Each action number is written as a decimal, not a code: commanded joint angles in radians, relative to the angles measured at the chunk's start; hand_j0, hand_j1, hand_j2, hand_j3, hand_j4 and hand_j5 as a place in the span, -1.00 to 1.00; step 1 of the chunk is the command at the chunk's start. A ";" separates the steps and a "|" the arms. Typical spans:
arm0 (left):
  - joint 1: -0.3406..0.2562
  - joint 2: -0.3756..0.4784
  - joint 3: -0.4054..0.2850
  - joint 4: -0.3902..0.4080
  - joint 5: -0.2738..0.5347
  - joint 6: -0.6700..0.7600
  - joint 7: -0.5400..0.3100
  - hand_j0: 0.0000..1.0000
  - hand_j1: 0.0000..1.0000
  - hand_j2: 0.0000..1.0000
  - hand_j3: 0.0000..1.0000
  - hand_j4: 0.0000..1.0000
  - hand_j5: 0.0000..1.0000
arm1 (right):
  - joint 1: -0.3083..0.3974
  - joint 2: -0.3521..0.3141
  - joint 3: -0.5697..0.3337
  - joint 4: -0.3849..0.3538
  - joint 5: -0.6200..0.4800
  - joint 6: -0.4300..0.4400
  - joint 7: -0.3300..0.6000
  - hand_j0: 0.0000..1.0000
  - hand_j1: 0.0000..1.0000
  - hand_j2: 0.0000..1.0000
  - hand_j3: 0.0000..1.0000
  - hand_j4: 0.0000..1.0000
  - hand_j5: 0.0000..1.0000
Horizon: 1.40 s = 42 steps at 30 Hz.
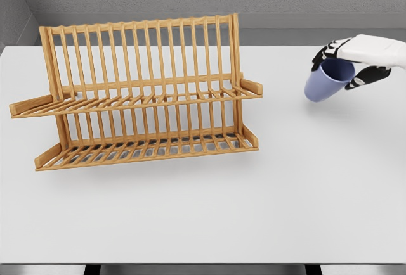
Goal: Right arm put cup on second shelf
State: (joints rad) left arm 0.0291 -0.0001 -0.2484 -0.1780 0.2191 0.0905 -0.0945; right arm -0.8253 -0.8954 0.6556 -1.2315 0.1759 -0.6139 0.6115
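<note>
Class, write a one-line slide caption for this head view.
Right hand holds a tilted blue cup above the white table, right of the two-tier wooden rack.

Matt wooden rack [146, 97], smooth plastic-looking cup [327, 82], matt white table [254, 211].

You have even, bright, diffuse light across the frame. Soft faint shadows lie beneath the wooden rack [139, 97] at centre left and below the cup [327, 80] at upper right. The white table [254, 211] shows no glare. Rendering is sharp throughout, with no blur or visible edge distortion.
</note>
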 commanded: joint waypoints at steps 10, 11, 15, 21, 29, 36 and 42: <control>0.000 0.000 0.000 0.000 0.000 0.000 -0.001 1.00 1.00 1.00 1.00 1.00 1.00 | -0.003 -0.025 -0.080 -0.126 -0.003 0.003 -0.001 0.27 0.27 0.27 0.27 0.27 0.27; 0.000 0.000 0.000 0.000 0.000 0.000 0.001 1.00 1.00 1.00 1.00 1.00 1.00 | -0.003 -0.025 -0.080 -0.141 -0.003 0.003 -0.001 0.27 0.27 0.27 0.27 0.27 0.27; 0.000 0.000 0.000 0.000 0.000 0.000 -0.001 1.00 1.00 1.00 1.00 1.00 1.00 | -0.005 -0.031 -0.080 -0.215 -0.003 0.003 -0.001 0.27 0.27 0.27 0.27 0.27 0.27; 0.000 0.000 0.000 0.000 0.000 0.000 0.001 1.00 1.00 1.00 1.00 1.00 1.00 | -0.005 -0.030 -0.108 -0.316 0.005 0.003 -0.001 0.27 0.27 0.27 0.27 0.27 0.27; 0.000 0.000 0.000 0.000 0.000 0.000 -0.001 1.00 1.00 1.00 1.00 1.00 1.00 | -0.026 -0.017 -0.108 -0.433 0.010 0.003 -0.001 0.27 0.27 0.27 0.27 0.27 0.27; 0.000 0.000 0.000 0.000 0.000 0.000 0.001 1.00 1.00 1.00 1.00 1.00 1.00 | -0.043 -0.007 -0.108 -0.477 0.010 0.003 -0.001 0.21 0.21 0.21 0.21 0.21 0.21; 0.000 0.000 0.000 0.000 0.000 0.000 -0.001 1.00 1.00 1.00 1.00 1.00 1.00 | -0.064 0.029 -0.106 -0.514 0.008 0.003 -0.001 0.21 0.21 0.21 0.21 0.21 0.21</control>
State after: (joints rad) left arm 0.0291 0.0000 -0.2484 -0.1780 0.2191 0.0905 -0.0944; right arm -0.8928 -0.8806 0.5490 -1.7290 0.1902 -0.6143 0.6117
